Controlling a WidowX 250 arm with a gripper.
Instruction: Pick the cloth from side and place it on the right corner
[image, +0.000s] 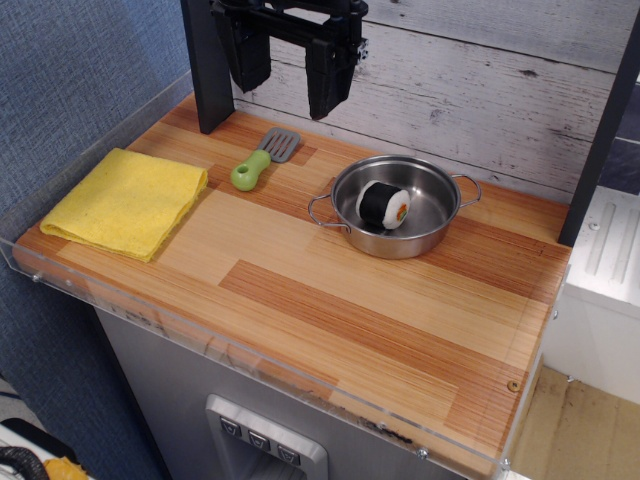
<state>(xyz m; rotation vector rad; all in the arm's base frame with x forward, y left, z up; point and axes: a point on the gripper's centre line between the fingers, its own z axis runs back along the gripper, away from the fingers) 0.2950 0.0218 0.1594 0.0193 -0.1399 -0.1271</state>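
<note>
Single view, looking down at the table. We see the gripper (290, 62) at the top centre of the frame, raised above the tabletop, its two dark fingers (328, 75) hanging well apart with nothing between them. The cloth (127, 201) lies flat at the left of the frame, near the table's left end. The pan (396, 208) sits right of centre, a sushi roll (384, 205) inside it. A spatula (264, 160) lies between cloth and pan. The right corner (500, 400), lower right, shows a brass screw (513, 385).
</note>
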